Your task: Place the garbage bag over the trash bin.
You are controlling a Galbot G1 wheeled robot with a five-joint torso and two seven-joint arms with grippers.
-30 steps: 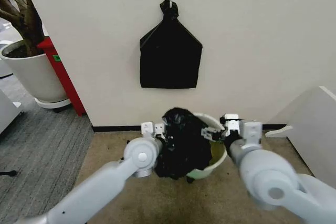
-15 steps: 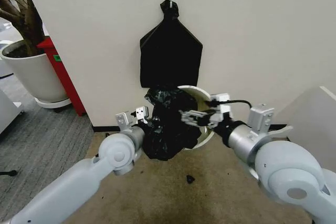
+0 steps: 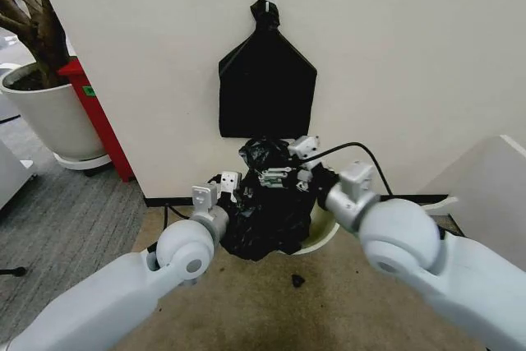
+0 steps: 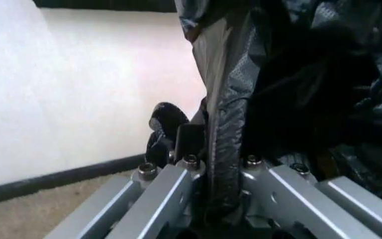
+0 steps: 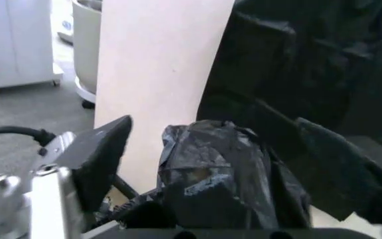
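Since a second ago: trash bin (image 3: 322, 232) sits lower, on carpet by wall, garbage bag (image 3: 267, 211) now draped over its mouth, rim mostly hidden. Covering likely underway.

Left gripper (image 3: 223, 190) pinches bag film. Right gripper (image 3: 279, 177) spread around bunched bag top.

Nearby: hanging black bundle (image 3: 267, 80), plant pot (image 3: 49, 121), dark scrap (image 3: 297, 280) on carpet.

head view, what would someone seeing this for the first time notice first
The eye lands on the crinkled black garbage bag bunched low against the wall, with both arms reaching into it: the left pincer shut on its side, the right pincer at its top. The cream trash bin peeks out behind the bag. Above, a flat black bundle hangs from a wall hook.
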